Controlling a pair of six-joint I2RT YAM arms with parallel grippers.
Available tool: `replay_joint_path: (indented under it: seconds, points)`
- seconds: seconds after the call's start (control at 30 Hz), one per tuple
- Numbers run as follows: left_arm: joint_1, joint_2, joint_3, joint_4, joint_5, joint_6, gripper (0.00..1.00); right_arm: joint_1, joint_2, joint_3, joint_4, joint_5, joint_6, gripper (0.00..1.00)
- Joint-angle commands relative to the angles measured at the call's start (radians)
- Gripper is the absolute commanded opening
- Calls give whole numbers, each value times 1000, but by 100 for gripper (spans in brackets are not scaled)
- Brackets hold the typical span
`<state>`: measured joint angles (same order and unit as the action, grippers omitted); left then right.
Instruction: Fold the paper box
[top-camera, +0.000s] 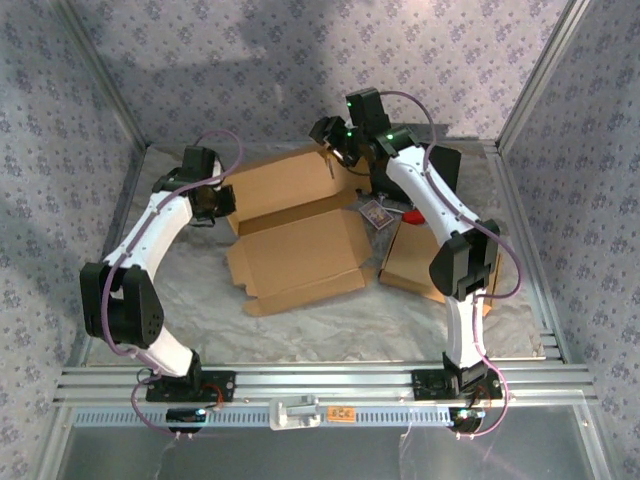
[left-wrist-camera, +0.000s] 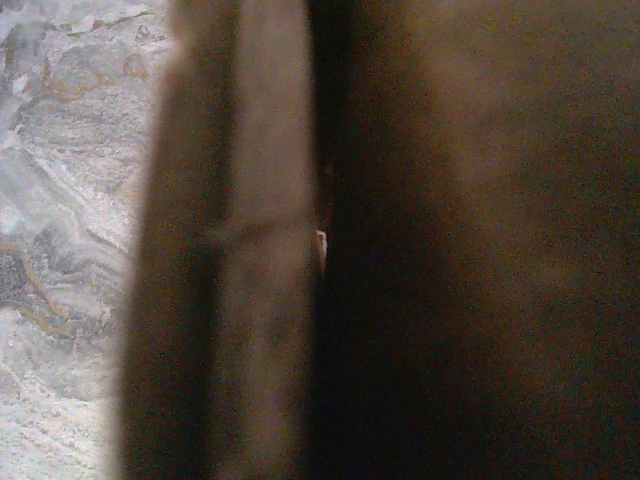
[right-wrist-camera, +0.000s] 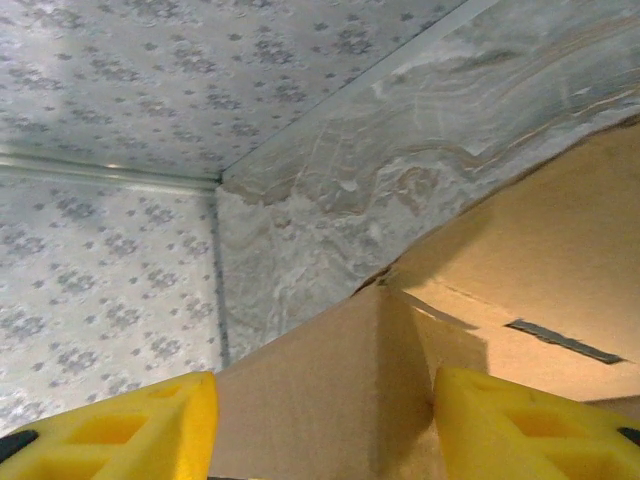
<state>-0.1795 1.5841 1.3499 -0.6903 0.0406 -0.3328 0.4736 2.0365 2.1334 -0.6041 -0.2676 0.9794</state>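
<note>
The paper box (top-camera: 300, 255) is brown cardboard lying opened out flat in the middle of the table, its lid panel toward the back. My left gripper (top-camera: 222, 203) is at the box's left edge. The left wrist view is dark with cardboard (left-wrist-camera: 250, 300) right up against the lens; the fingers are hidden, shut on that flap. My right gripper (top-camera: 335, 148) is at the back right corner of the lid. Its yellow fingers (right-wrist-camera: 130, 430) stand wide on either side of a raised folded corner of the box (right-wrist-camera: 330, 390).
A second flat cardboard piece (top-camera: 420, 265) lies at the right under the right arm. A small purple card (top-camera: 375, 213) and a red item (top-camera: 415, 215) sit between the two cardboards. A black object (top-camera: 440, 165) stands at the back right. Patterned walls enclose the table.
</note>
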Motion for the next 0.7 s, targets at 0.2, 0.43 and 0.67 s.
replay_joint_path:
  seconds: [0.2,0.43,0.67]
  points:
    - [1,40,100,-52,53,4,0,-76,-263,-225,-54,12,-129,54]
    - [5,47,129,-73,66,12,0,-66,-431,-551,-13,80,-150,53]
    - [5,53,148,-88,75,8,0,-75,-381,-613,57,115,-189,58]
